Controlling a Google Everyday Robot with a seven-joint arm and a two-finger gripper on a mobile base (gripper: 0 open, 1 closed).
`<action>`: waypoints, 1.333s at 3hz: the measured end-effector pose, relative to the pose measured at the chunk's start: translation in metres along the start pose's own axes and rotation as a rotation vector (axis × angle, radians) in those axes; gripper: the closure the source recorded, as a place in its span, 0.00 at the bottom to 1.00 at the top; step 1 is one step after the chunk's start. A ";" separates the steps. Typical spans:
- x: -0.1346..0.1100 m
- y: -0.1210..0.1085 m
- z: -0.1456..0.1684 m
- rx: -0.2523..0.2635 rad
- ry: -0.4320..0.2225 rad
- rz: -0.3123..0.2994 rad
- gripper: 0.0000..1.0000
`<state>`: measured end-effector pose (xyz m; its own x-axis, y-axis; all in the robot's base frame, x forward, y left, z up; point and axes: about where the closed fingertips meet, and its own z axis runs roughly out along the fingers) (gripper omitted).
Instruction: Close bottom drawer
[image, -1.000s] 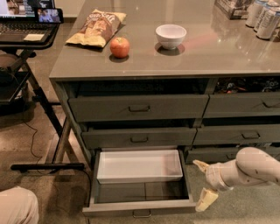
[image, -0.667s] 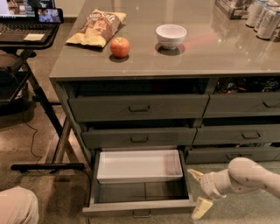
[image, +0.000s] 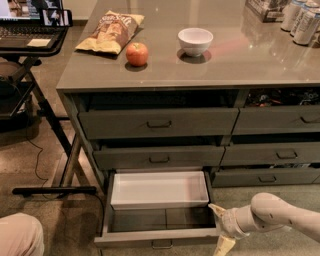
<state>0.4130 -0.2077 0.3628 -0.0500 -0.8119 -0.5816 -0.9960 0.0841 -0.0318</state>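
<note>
The bottom drawer (image: 157, 236) of the left stack stands pulled far out, low near the floor. Its slim grey front has a small dark pull handle (image: 161, 244) at the lower edge. A long white tray insert (image: 159, 190) lies in the back half of the drawer. My gripper (image: 221, 226) comes in from the right on a white arm (image: 280, 216). It sits at the drawer's front right corner, with its two cream fingers spread apart, one above the other. It holds nothing.
Two taller drawer fronts (image: 159, 123) sit above the open drawer, and narrower drawers (image: 280, 155) fill the stack at the right. On the counter lie a chip bag (image: 111, 32), an apple (image: 137, 53), a white bowl (image: 195, 41) and cans (image: 302, 20). A laptop stand (image: 31, 42) is at the left.
My gripper has moved down and slightly left, from right of the drawer to its front right corner. The drawer has not visibly moved.
</note>
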 end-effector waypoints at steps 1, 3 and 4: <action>0.012 -0.001 0.015 -0.022 -0.003 0.016 0.00; 0.084 0.005 0.079 -0.039 -0.018 0.142 0.42; 0.111 0.011 0.109 -0.041 -0.041 0.194 0.65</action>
<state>0.4050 -0.2339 0.2090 -0.2392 -0.7585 -0.6062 -0.9701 0.2128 0.1166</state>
